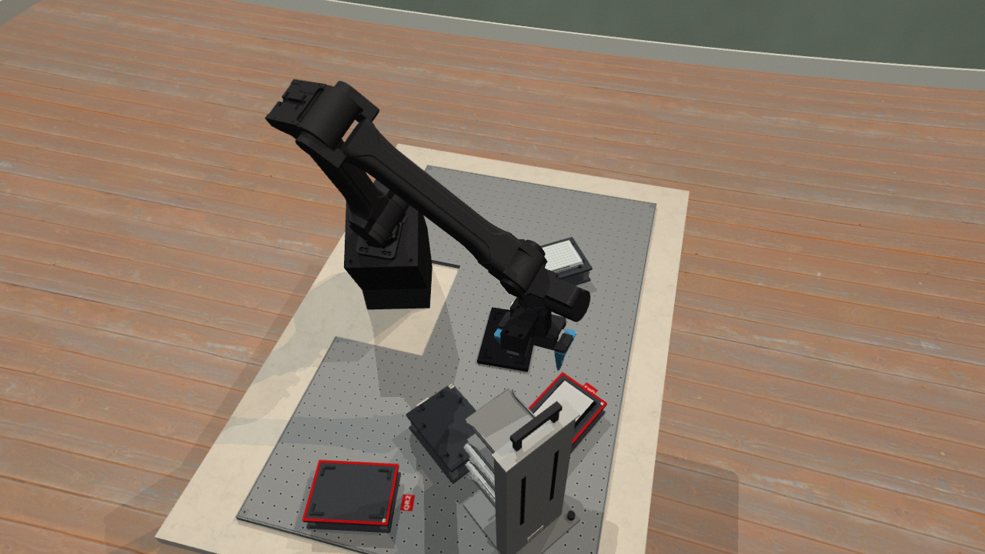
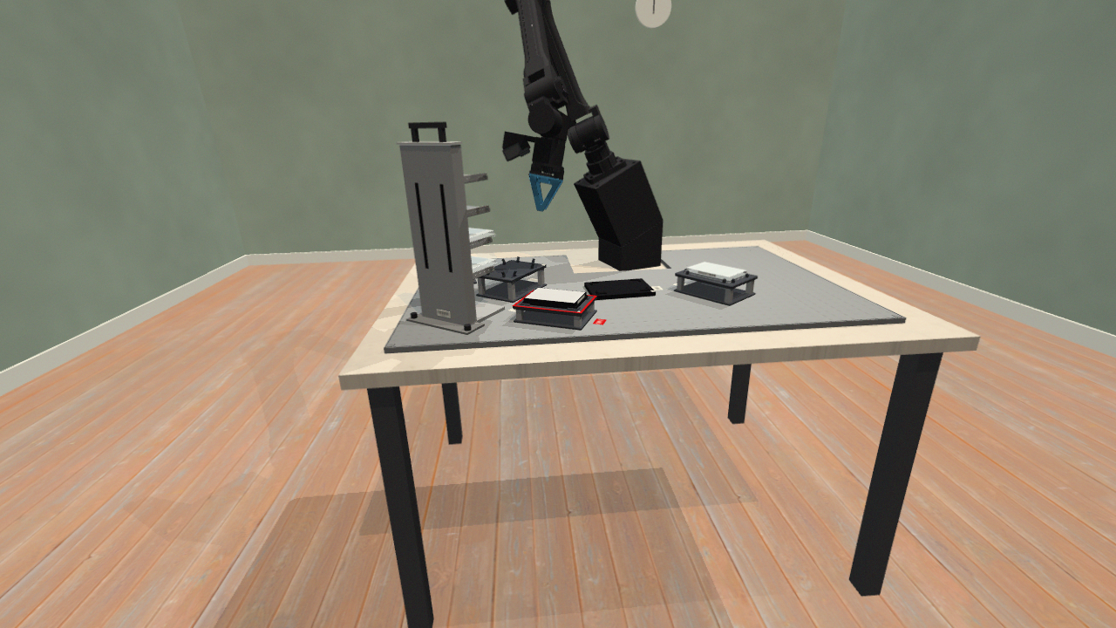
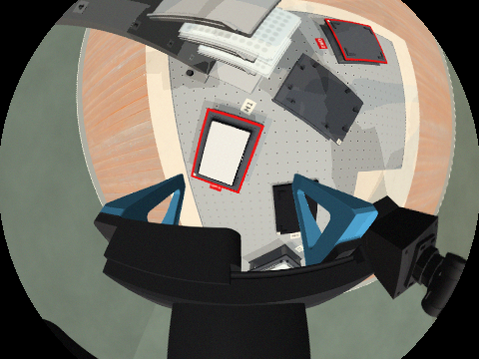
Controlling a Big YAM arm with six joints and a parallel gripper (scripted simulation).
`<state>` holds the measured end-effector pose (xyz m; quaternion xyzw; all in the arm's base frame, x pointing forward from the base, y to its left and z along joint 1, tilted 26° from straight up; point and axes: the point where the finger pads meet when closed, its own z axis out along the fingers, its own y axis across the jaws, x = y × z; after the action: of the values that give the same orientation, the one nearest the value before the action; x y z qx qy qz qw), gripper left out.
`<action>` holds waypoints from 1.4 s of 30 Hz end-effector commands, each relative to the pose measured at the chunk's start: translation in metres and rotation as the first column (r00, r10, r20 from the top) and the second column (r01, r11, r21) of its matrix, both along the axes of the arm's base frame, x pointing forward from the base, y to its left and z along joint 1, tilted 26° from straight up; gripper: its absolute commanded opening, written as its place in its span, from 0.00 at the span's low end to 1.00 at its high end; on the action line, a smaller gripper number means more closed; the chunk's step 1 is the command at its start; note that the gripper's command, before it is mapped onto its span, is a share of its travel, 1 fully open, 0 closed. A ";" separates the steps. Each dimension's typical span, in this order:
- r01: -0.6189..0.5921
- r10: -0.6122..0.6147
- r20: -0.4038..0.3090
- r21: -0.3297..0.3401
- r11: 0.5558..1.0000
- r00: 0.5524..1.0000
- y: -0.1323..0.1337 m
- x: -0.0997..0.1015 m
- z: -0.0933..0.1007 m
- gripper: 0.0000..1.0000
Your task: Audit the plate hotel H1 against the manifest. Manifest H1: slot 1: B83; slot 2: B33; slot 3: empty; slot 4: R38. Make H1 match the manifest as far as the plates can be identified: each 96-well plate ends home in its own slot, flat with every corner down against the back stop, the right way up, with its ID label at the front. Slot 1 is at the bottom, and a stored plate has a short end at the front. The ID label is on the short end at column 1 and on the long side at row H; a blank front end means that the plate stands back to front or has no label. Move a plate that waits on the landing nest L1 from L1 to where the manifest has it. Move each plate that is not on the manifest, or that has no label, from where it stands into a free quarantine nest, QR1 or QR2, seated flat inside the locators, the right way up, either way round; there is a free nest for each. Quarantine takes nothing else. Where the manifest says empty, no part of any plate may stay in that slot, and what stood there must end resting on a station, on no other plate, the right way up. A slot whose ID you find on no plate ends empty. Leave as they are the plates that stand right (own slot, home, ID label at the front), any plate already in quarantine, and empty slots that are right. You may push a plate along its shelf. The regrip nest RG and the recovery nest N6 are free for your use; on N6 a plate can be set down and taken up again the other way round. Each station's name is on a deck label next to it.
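The plate hotel H1 [image 1: 533, 475] [image 2: 437, 234] [image 3: 220, 0] stands at the front of the deck. White plates [image 2: 481, 234] [image 3: 259, 40] show on its two lower shelves, and the two upper shelves look bare from the side. A white plate with a plain top [image 1: 570, 402] [image 2: 555, 297] [image 3: 226, 152] sits in the red-framed quarantine nest [image 1: 590, 417] beside the hotel. A well plate [image 1: 561, 255] [image 2: 714, 270] rests on the landing nest. My gripper [image 1: 530, 341] [image 2: 544, 191] [image 3: 239, 179] is open and empty. It hangs high above the deck between the quarantine plate and the black pad N6 [image 1: 495, 355] [image 2: 620, 288] [image 3: 285, 206].
The second red-framed quarantine nest [image 1: 351, 492] [image 3: 355, 40] holds no plate. The dark regrip nest [image 1: 440, 420] [image 2: 511, 273] [image 3: 319, 96] with upright pins stands beside the hotel. The arm's base [image 1: 388, 261] [image 2: 624, 218] stands at the back of the deck.
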<state>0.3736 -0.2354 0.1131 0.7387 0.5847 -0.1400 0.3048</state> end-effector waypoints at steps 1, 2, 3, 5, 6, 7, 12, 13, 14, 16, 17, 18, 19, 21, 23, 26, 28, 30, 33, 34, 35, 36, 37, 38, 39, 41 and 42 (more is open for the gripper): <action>-0.089 0.088 -0.022 -0.068 0.994 0.996 -0.010 -0.005 0.013 1.00; -0.106 0.104 -0.030 -0.082 0.991 0.994 -0.010 -0.008 0.013 1.00; -0.124 0.120 -0.039 -0.096 0.988 0.992 -0.011 -0.011 0.013 1.00; -0.158 0.152 -0.057 -0.123 0.980 0.987 -0.013 -0.018 0.013 1.00; -0.175 0.167 -0.066 -0.137 0.975 0.984 -0.014 -0.021 0.013 1.00; -0.175 0.167 -0.066 -0.137 0.975 0.984 -0.014 -0.021 0.013 1.00; -0.245 0.228 -0.104 -0.187 0.951 0.968 -0.016 -0.034 0.013 1.00; -0.262 0.243 -0.114 -0.199 0.944 0.963 -0.017 -0.037 0.013 1.00; -0.280 0.259 -0.124 -0.210 0.937 0.958 -0.018 -0.040 0.013 1.00; -0.316 0.288 -0.144 -0.233 0.920 0.947 -0.019 -0.046 0.013 1.00; -0.333 0.302 -0.155 -0.244 0.911 0.941 -0.020 -0.049 0.013 1.00; -0.349 0.315 -0.166 -0.256 0.901 0.934 -0.020 -0.053 0.013 1.00; -0.366 0.328 -0.178 -0.267 0.891 0.928 -0.021 -0.056 0.013 1.00; -0.400 0.353 -0.201 -0.288 0.870 0.914 -0.023 -0.062 0.014 1.00; -0.433 0.377 -0.225 -0.308 0.847 0.899 -0.024 -0.069 0.014 1.00; -0.453 0.390 -0.246 -0.306 0.837 0.887 -0.025 -0.072 0.008 1.00; -0.481 0.411 -0.261 -0.336 0.810 0.874 -0.027 -0.079 0.014 1.00; -0.513 0.431 -0.286 -0.353 0.783 0.856 -0.028 -0.085 0.014 1.00; -0.559 0.459 -0.325 -0.377 0.739 0.827 -0.030 -0.095 0.015 1.00; -0.574 0.468 -0.338 -0.384 0.724 0.817 -0.031 -0.099 0.015 1.00; -0.588 0.476 -0.351 -0.390 0.708 0.806 -0.032 -0.102 0.015 1.00; -0.603 0.484 -0.364 -0.397 0.692 0.795 -0.033 -0.105 0.015 1.00; -0.617 0.492 -0.377 -0.403 0.676 0.785 -0.034 -0.108 0.015 1.00; -0.632 0.499 -0.391 -0.408 0.659 0.773 -0.034 -0.112 0.015 1.00; -0.645 0.506 -0.404 -0.414 0.642 0.762 -0.035 -0.115 0.015 1.00; -0.659 0.512 -0.417 -0.419 0.625 0.751 -0.036 -0.118 0.015 1.00; -0.659 0.512 -0.417 -0.419 0.625 0.751 -0.036 -0.118 0.015 1.00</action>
<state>0.2532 -0.2656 0.1154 0.3992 0.7602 -0.2587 0.4424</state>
